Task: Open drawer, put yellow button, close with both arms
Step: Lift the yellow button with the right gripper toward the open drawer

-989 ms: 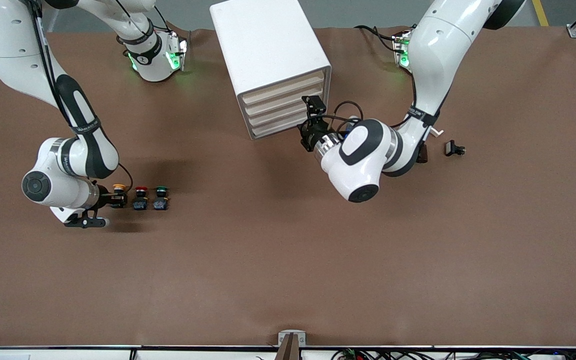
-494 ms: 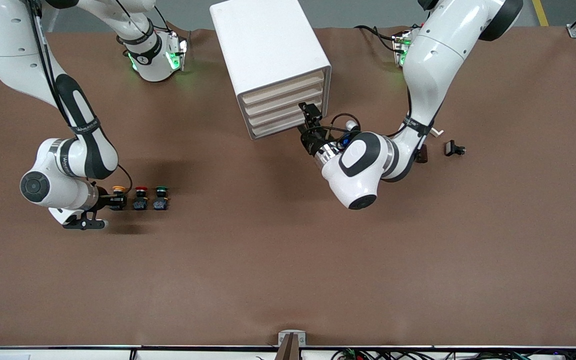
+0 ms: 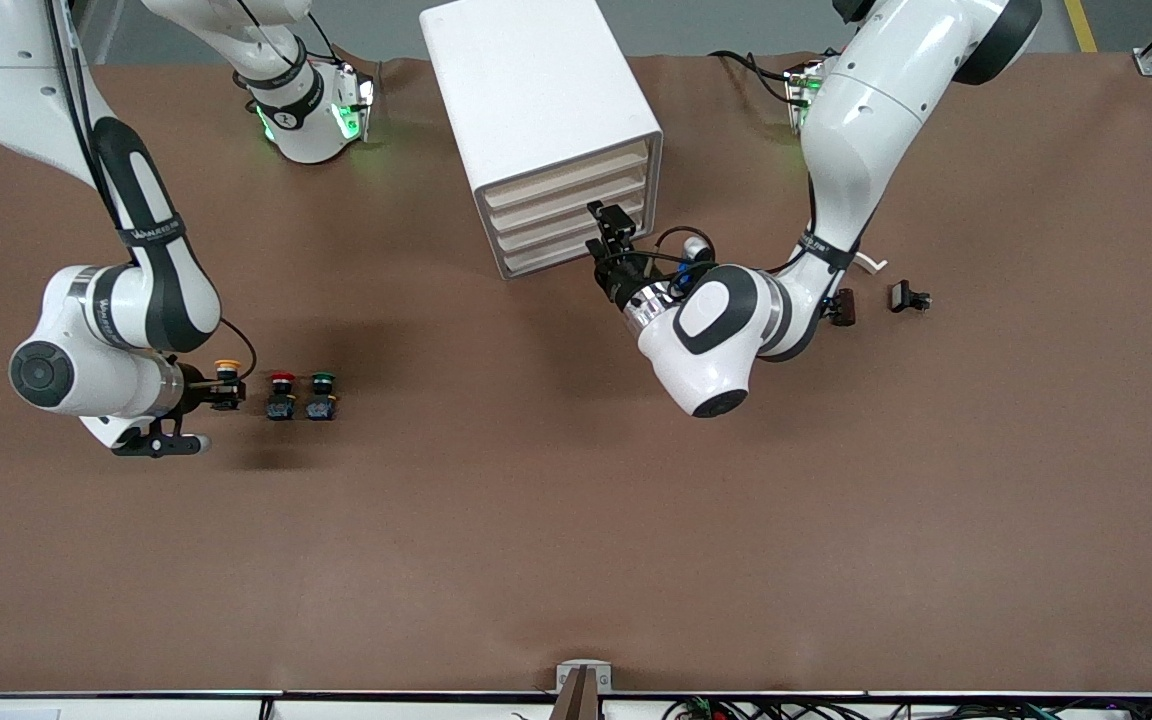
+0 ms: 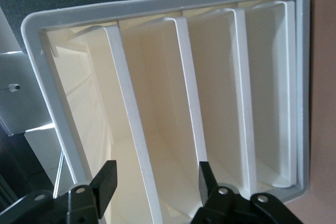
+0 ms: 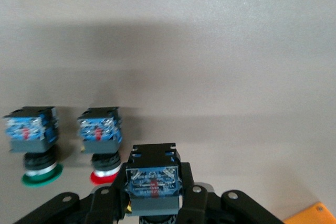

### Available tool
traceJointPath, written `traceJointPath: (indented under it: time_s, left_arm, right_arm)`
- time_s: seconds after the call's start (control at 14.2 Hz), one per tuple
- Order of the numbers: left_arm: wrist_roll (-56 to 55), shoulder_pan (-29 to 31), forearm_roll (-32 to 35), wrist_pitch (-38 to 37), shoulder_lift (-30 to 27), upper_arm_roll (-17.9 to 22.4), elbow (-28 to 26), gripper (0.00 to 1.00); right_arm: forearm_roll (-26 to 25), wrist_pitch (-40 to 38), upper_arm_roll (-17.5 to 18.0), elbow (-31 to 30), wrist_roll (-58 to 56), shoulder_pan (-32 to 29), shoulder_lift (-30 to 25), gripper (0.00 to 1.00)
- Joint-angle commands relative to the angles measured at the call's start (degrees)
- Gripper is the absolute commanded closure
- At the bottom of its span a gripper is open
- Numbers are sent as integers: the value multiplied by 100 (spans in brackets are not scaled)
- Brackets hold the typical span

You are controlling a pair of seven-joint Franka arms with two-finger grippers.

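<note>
Now | yellow button (image 5: 151,182) clamped in right gripper (image 5: 152,195) (lifted) | left gripper (image 4: 157,182) spread at drawer (image 3: 568,172)

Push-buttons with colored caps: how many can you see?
3. The yellow button is in the right claw; the red button and green button stand beside each other on the table.

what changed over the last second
The right claw, shut on the yellow button, drew it away from the red button and green button. The left claw, open, moved closer along the cabinet front. Drawers stayed shut.
</note>
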Motion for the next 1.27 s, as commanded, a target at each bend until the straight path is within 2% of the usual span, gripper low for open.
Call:
traceJointPath:
  time_s: [0.0, 0.28, 0.49, 0.57, 0.78, 0.92, 1.06, 1.2]
  left_arm:
    - [-152, -121, -249, -126, 75, 4, 111, 32]
    - [-301, -243, -311, -284, 154, 4, 111, 37]
    - [-476, -331, -320, -284, 198, 4, 111, 40]
    - [-573, -366, -311, -284, 216, 4, 111, 43]
    - [-662, -446, -285, -302, 251, 4, 111, 44]
    - [-679, -490, -268, -293, 269, 13, 111, 47]
    - [-767, -498, -259, -302, 303, 13, 111, 64]
    - [-793, -490, -241, -302, 312, 13, 111, 77]
  right_arm:
    - [-31, -426, 9, -27, 68, 109, -413, 76]
    - [-5, -928, 9, 69, 252, 337, -801, 77]
    - [-5, -1349, 9, 201, 770, 557, -933, 77]
    - [-5, -1499, 9, 228, 963, 636, -1012, 77]
    - [-5, -1999, 18, 280, 1753, 1110, -1319, 77]
    - [-5, -2517, 9, 560, 2403, 1514, -1443, 77]
    - [-22, -3184, 18, 1069, 3106, 1953, -1434, 77]
    - [-31, -3538, 18, 1396, 3844, 2401, -1425, 77]
